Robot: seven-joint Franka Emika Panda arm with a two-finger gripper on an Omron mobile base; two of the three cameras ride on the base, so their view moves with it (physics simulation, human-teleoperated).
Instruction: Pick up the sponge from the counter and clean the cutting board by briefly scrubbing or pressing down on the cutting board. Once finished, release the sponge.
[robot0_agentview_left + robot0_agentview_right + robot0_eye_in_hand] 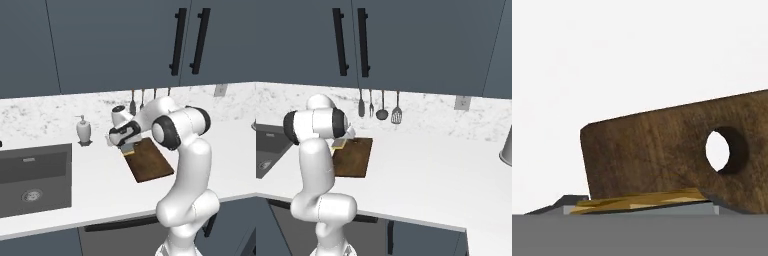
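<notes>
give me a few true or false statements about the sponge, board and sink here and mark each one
1. The sponge is at the cutting board's far end. True.
2. The board lies inside the sink. False: it lies flat on the white counter, beside the sink.
3. The board has a hole near one short end. True, seen in the hand view.
4. The gripper is high above the cabinets. False: it is low, at the board.
5. A soap dispenser stands behind the sink's corner. True.
</notes>
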